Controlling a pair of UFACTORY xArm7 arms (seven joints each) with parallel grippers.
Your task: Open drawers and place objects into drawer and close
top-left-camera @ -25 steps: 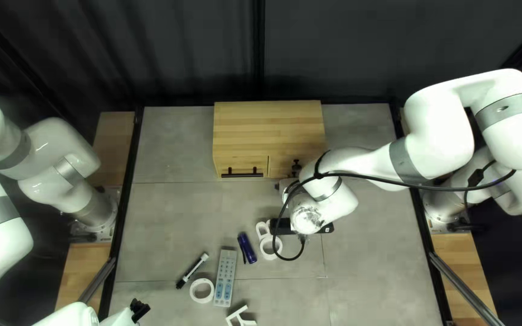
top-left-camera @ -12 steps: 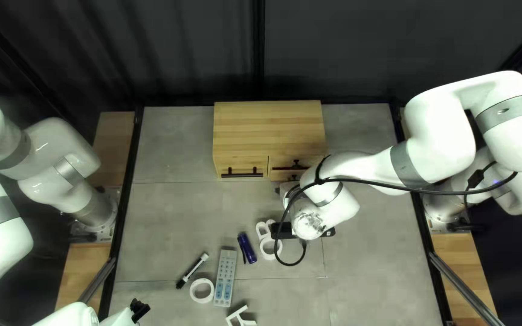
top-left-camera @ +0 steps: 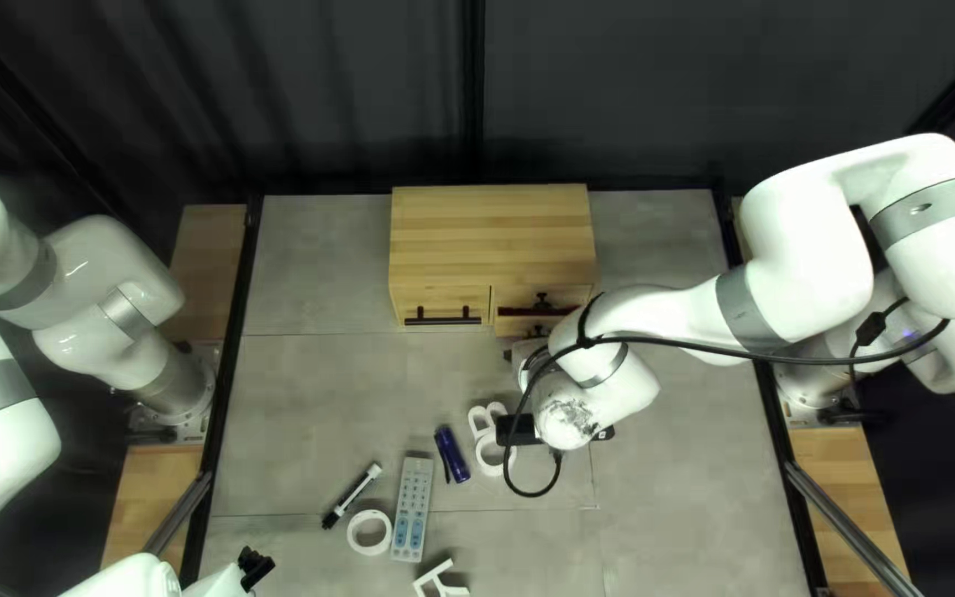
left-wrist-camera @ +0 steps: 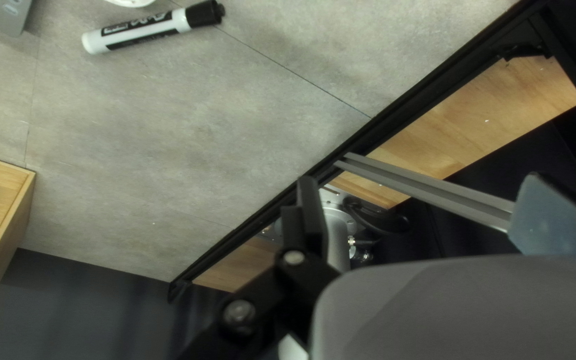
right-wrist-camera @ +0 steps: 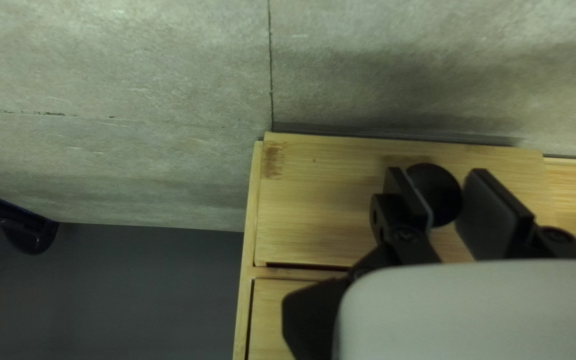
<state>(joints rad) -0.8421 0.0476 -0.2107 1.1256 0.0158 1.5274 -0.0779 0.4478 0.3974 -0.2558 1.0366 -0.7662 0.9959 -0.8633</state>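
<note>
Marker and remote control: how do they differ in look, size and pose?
The marker is round-bodied, black and white; the remote control is flat and pale with some blue buttons. The remote control is longer and wider than the marker. The marker slants, while the remote control points nearly straight toward the cabinet. Both lie on the table.

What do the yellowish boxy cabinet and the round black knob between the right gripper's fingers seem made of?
The yellowish boxy cabinet looks like smooth wood, perhaps bamboo: narrow strips run along its top. The round black knob could be plastic or painted metal; its even dark surface leaves that open.
</note>
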